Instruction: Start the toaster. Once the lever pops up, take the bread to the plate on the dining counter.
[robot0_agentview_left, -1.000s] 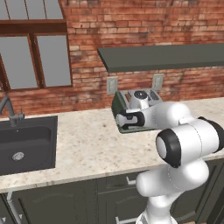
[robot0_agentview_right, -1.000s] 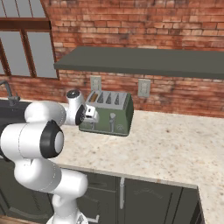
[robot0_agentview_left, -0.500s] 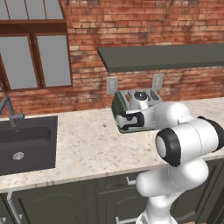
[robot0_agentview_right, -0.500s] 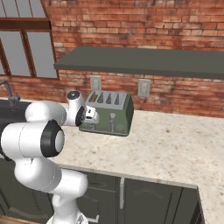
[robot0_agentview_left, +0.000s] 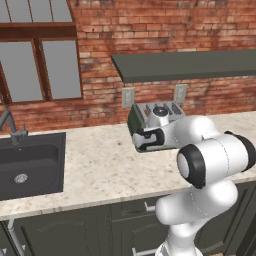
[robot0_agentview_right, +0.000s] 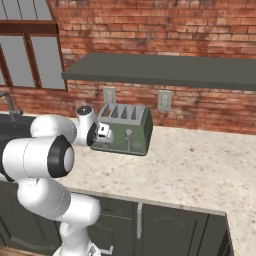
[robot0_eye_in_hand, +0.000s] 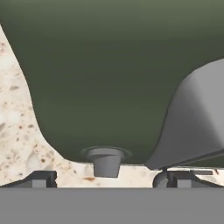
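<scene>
The toaster (robot0_agentview_right: 126, 130), a boxy sage-green unit, is set upright on the speckled stone counter (robot0_agentview_right: 200, 170) close to the brick wall, below two outlets. Four slots are seen in its top, and a silver lever and knob on its front. In the hand view its green face (robot0_eye_in_hand: 109, 74) is seen very close, with a small grey knob (robot0_eye_in_hand: 106, 161) at its lower edge.

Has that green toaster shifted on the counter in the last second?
No. The toaster sits in the same spot below the two wall outlets as before, with the gripper against its front.
</scene>
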